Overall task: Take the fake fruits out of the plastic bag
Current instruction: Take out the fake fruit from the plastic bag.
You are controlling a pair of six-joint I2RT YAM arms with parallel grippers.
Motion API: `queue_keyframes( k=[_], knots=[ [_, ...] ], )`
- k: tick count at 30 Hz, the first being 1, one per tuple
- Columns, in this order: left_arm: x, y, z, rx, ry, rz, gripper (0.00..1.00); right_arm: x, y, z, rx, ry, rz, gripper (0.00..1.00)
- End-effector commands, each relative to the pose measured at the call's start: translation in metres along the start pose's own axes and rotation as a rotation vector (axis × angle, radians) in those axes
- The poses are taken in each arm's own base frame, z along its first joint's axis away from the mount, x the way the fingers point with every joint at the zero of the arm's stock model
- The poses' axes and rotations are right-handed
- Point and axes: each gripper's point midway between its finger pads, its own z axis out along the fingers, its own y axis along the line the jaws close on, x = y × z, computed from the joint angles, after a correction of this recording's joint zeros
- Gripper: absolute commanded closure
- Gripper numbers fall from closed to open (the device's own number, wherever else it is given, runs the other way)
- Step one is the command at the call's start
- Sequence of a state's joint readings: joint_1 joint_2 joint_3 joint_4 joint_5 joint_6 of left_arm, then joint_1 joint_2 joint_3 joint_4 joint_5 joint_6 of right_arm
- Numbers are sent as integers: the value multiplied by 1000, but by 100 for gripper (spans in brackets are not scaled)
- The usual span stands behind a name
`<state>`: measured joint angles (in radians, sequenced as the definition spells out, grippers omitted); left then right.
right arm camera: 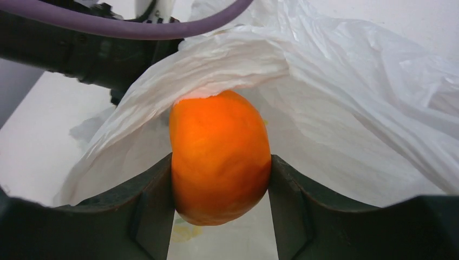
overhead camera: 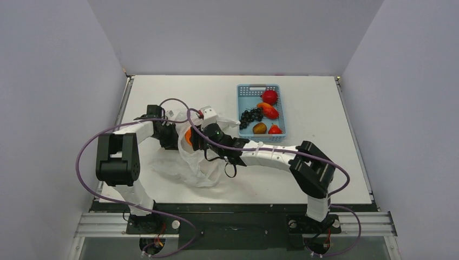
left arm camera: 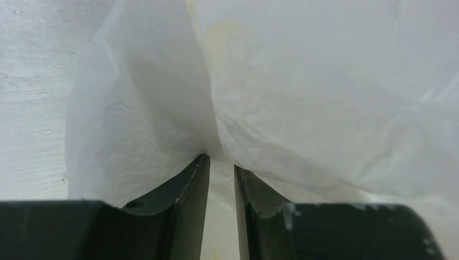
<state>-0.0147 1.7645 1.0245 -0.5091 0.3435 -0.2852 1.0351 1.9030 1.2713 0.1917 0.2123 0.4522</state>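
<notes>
The translucent white plastic bag [overhead camera: 190, 162] lies crumpled at the table's middle left. My right gripper [right arm camera: 220, 179] is shut on the round orange [right arm camera: 219, 157], squeezed between both fingers at the bag's mouth; the orange shows in the top view [overhead camera: 188, 137] too. My left gripper [left arm camera: 221, 162] is shut on a fold of the bag [left arm camera: 303, 97] and holds it up on the bag's left side [overhead camera: 168, 132]. The grape bunch [overhead camera: 251, 116], the brown kiwi [overhead camera: 260, 128] and a small red fruit [overhead camera: 275, 129] lie in the blue basket [overhead camera: 258, 89].
The basket stands at the back right of the bag and also holds a round red apple [overhead camera: 269, 96] and a red-orange mango [overhead camera: 268, 110]. Purple cables [overhead camera: 86, 146] loop over both arms. White walls close the table on three sides.
</notes>
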Motion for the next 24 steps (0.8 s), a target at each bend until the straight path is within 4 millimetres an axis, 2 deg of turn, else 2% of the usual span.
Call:
queue_keyframes(
  k=[1, 6, 8, 12, 13, 14, 15, 16, 17, 20, 24],
  knots=[
    [-5, 14, 4, -59, -3, 5, 78, 5, 3, -33, -60, 94, -20, 92],
    [-7, 16, 1, -75, -14, 10, 78, 16, -13, -61, -65, 144, -23, 92],
    [-10, 17, -1, -84, -23, 14, 77, 17, -28, -76, -28, 159, -29, 93],
    [-20, 12, -13, -83, -80, 33, 68, -3, -56, -105, 22, 141, -23, 95],
    [-24, 8, -18, -74, -100, 39, 64, -15, -63, -115, 29, 112, -18, 95],
    [-26, 6, -21, -67, -110, 40, 62, -13, -70, -121, 43, 122, -21, 96],
    [-32, 0, -27, -50, -130, 45, 59, -26, -76, -132, 47, 91, -16, 97],
    [-34, -4, -32, -44, -140, 48, 57, -26, -81, -138, 60, 97, -20, 97],
    [-40, -10, -42, -32, -162, 52, 54, -39, -87, -148, 68, 64, -14, 97],
    [-54, -24, -70, -19, -221, 66, 44, -59, -104, -171, 112, 19, -9, 98],
    [-69, -48, -125, 5, -337, 83, 36, -79, -137, -181, 209, -32, 20, 98]
  ],
)
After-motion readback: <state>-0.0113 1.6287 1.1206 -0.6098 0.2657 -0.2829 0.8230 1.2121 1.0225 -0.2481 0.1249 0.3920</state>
